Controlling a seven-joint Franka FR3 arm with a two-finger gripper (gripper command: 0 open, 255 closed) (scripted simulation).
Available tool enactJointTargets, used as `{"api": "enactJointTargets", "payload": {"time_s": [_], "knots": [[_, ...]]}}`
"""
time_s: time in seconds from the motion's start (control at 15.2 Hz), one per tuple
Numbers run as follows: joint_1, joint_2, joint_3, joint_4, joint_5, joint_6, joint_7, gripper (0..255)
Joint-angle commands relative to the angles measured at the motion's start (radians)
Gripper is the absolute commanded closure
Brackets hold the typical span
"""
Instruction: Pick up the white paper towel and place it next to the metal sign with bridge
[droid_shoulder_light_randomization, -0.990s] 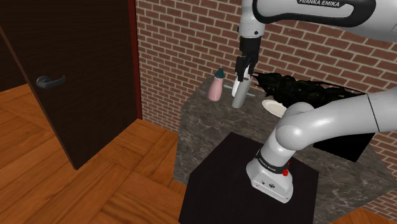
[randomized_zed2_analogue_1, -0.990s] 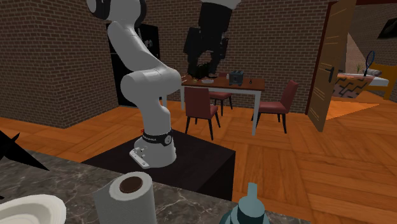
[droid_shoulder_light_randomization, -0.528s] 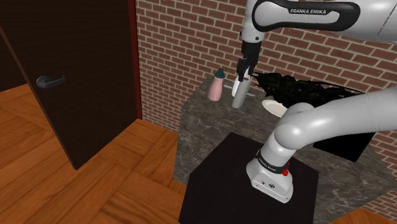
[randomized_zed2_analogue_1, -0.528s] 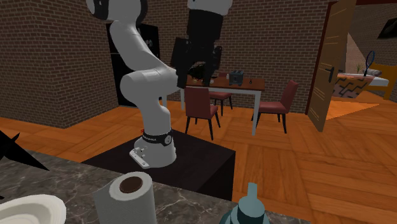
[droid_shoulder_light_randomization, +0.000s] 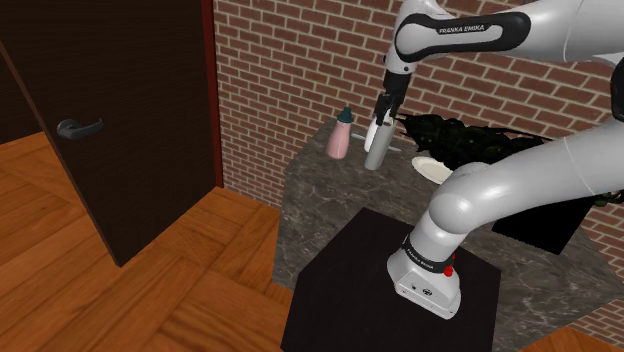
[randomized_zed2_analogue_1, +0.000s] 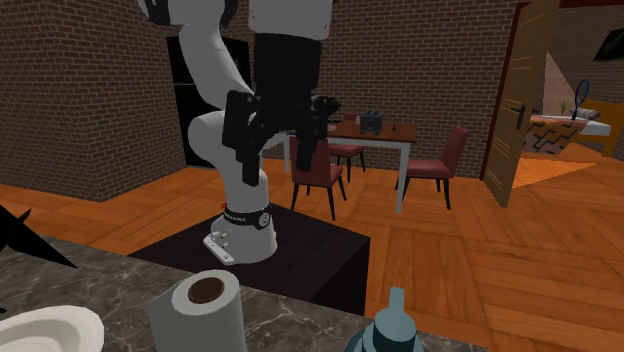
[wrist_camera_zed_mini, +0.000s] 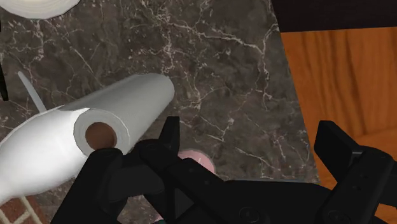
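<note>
pre-grasp, nothing done yet | black two-finger gripper (wrist_camera_zed_mini: 248, 143) spread wide over upright white paper towel roll (wrist_camera_zed_mini: 127, 108) | todo: grab, haul to sign

A red brick wall (droid_shoulder_light_randomization: 285, 65) spans the shoulder view's upper middle, with a dark door (droid_shoulder_light_randomization: 110, 120) at left and wood floor (droid_shoulder_light_randomization: 130, 290) below. In the second exterior view, a dining table (randomized_zed2_analogue_1: 393, 132) with red chairs (randomized_zed2_analogue_1: 441, 163) stands right of centre.

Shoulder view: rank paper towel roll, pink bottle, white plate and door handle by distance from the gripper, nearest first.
1. paper towel roll: just below the gripper.
2. pink bottle: off to the roll's left in the shoulder view.
3. white plate: lower, toward the shoulder view's right.
4. door handle: far off at the shoulder view's left.
</note>
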Motion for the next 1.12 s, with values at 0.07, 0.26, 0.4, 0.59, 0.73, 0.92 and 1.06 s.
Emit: {"api": "enactJointTargets", "payload": {"time_s": [0.07, 0.26, 0.4, 0.59, 0.73, 0.92, 1.06], "knots": [[-0.011, 0.059, -0.069, 0.008, -0.015, 0.094, -0.054, 0], [-0.012, 0.138, -0.144, 0.040, -0.011, 0.181, -0.116, 0], [-0.007, 0.197, -0.195, 0.067, 0.004, 0.237, -0.163, 0], [0.007, 0.294, -0.273, 0.117, 0.050, 0.317, -0.243, 0], [0.013, 0.330, -0.299, 0.136, 0.072, 0.342, -0.274, 0], [0.016, 0.352, -0.311, 0.114, 0.080, 0.385, -0.281, 0], [0.018, 0.369, -0.318, 0.100, 0.086, 0.415, -0.287, 0]]}}
